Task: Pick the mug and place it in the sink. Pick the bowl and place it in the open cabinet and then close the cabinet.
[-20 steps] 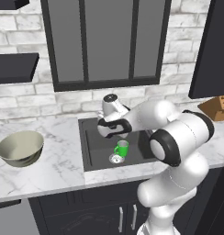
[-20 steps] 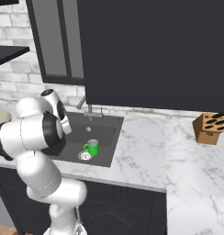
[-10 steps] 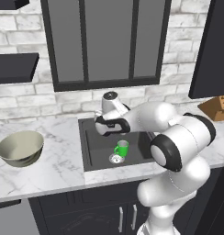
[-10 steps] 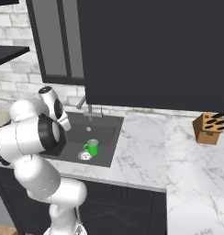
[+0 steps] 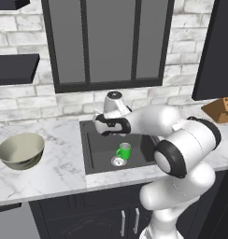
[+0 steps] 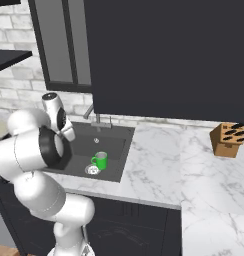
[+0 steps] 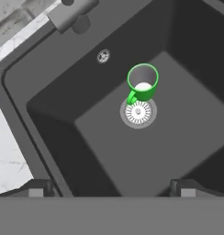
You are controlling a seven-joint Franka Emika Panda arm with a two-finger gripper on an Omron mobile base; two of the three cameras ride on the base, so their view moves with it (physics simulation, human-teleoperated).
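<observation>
the mug (image 7: pixel 142 82) stands upright on the floor of the sink (image 7: pixel 187 137), just beside the drain (image 7: pixel 138 112), so that half of the task looks done. the gripper (image 7: pixel 111 186) hangs above the basin with fingers spread and nothing between them, probably free for the bowl (image 5: pixel 20 150), which waits on the counter (image 5: pixel 55 170) left of the sink.

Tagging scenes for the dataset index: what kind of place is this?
A rendered home kitchen, by the look of it: a dark sink set in a marble counter, a brick backsplash behind, dark wall cabinets above, and a knife block on the counter.
</observation>
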